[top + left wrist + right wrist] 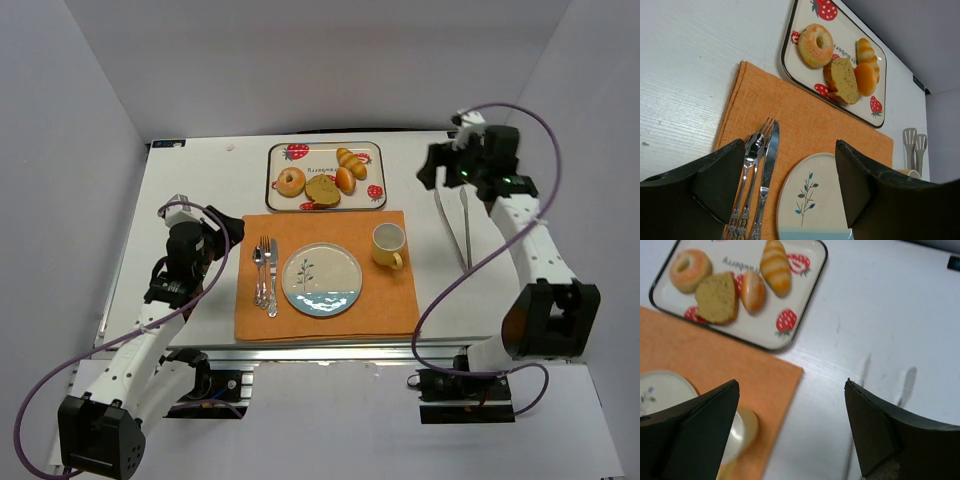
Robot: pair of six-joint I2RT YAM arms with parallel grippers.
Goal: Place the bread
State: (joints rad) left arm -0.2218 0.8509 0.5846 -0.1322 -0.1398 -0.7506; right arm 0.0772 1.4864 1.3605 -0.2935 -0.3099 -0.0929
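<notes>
With fingers spread and empty on both sides, could drag the touching bun along when gripping the bread slice on the crowded tray.

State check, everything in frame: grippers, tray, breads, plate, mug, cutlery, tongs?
Left gripper: open, empty.
Right gripper: open, empty.
Tray: holds four breads.
Plate: bare, on the placemat.
Mug: upright, right of plate.
Cutlery: lying left of plate.
Tongs: lying flat on the table, unheld.
</notes>
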